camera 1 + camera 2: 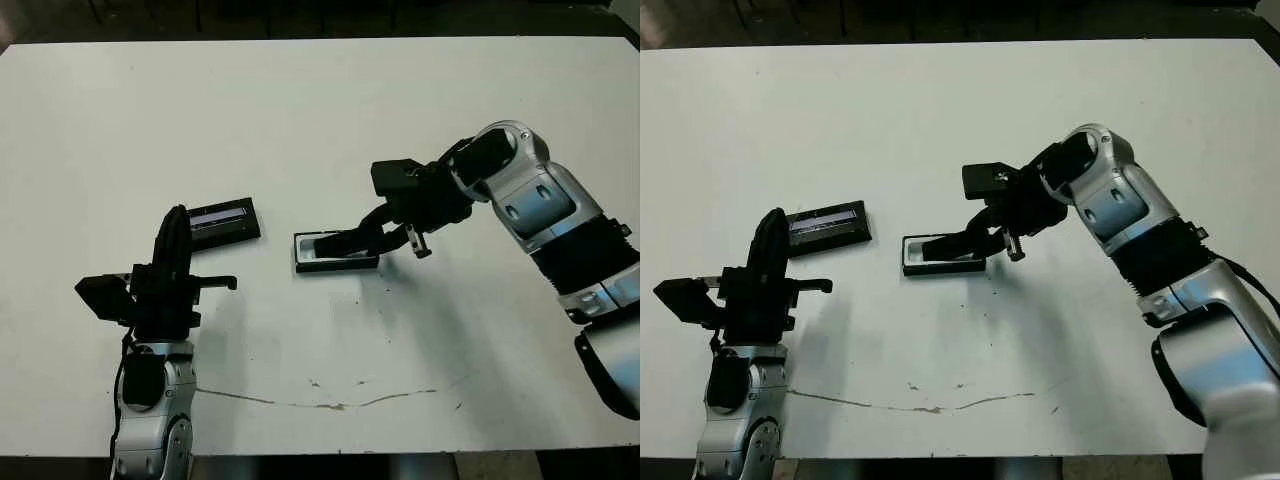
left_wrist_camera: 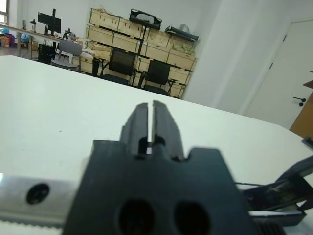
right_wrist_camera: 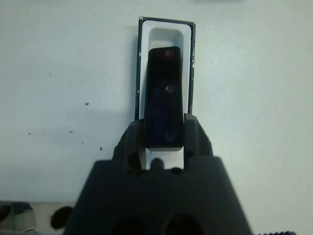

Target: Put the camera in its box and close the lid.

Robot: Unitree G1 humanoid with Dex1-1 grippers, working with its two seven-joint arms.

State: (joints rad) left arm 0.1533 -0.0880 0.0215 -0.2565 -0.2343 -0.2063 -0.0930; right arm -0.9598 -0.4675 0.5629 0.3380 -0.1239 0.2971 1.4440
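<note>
Head views: no legible writing anywhere; the lid bears only a pale stripe with no readable text. The right arm reaches across toward the box, which lies on the white table just right of the lid. The left gripper is held nearly level, near the lid.

Left wrist view: the left gripper is clenched on nothing, fingers nearly touching.

Right wrist view: the right gripper grasps the camera by one end. The slim black bar lies lengthwise over the box's white lining, far end inside the walls.
</note>
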